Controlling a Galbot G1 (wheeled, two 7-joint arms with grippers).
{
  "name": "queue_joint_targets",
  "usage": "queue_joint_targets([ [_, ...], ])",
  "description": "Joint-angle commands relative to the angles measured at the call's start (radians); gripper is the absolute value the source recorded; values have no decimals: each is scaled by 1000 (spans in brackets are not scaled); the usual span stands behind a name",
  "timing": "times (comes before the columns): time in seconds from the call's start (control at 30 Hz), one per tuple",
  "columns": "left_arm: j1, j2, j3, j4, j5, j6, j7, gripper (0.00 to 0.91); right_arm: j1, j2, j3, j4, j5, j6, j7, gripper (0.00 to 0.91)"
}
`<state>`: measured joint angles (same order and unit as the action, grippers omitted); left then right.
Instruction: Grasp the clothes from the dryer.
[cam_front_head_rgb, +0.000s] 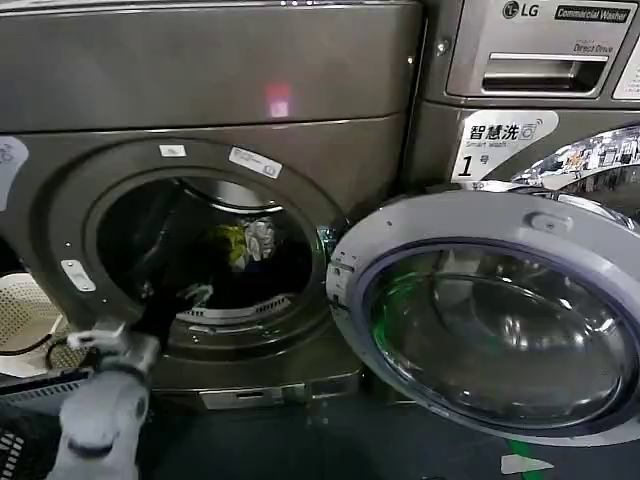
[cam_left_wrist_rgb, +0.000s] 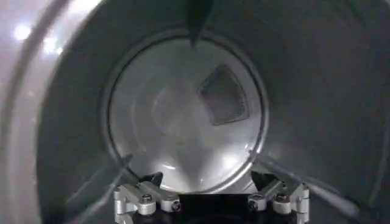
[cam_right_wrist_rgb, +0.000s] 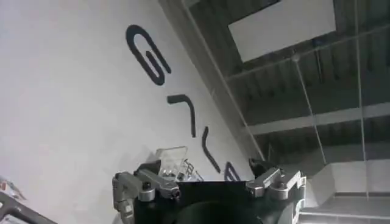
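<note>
The dryer (cam_front_head_rgb: 200, 80) is a dark bronze-grey front loader with its round porthole open. The clothes (cam_front_head_rgb: 246, 243), a small yellow-green and white bundle, lie deep in the steel drum (cam_left_wrist_rgb: 177, 115). My left arm reaches up from the lower left through the porthole. Its gripper (cam_front_head_rgb: 196, 294) sits low in the drum, in front of and to the left of the clothes, apart from them. In the left wrist view the left gripper (cam_left_wrist_rgb: 209, 185) is open, with nothing between its fingers (cam_left_wrist_rgb: 135, 198). My right gripper (cam_right_wrist_rgb: 207, 176) is open and empty, facing a white lettered wall.
The dryer's glass door (cam_front_head_rgb: 500, 310) hangs wide open to the right of the porthole. A second machine marked LG (cam_front_head_rgb: 540, 60) stands at the upper right. A white perforated basket (cam_front_head_rgb: 25, 315) and a black mesh basket (cam_front_head_rgb: 15, 440) sit at the lower left.
</note>
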<state>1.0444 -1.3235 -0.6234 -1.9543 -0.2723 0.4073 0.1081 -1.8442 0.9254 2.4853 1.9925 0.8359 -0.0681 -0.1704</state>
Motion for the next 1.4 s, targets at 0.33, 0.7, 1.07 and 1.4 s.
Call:
queue_joint_targets([
  [0.33,-516,-23,194,637,15,-65,-51,907,-8,-17,26,-19,-2,-3,14,907],
  [0.7,-757,-60,249,962,36,-125,-50,907,-1,-26,25,-29,-3,-1,9,907],
  [1.07,-918,-109,256,1269,91,-180,-16,907,5,-27,32,-36,-3,3,2,907],
  [1.4,-1014,-73,398,1374,83,-101,298,907,6,-22,34,-37,-4,6,-7,907],
])
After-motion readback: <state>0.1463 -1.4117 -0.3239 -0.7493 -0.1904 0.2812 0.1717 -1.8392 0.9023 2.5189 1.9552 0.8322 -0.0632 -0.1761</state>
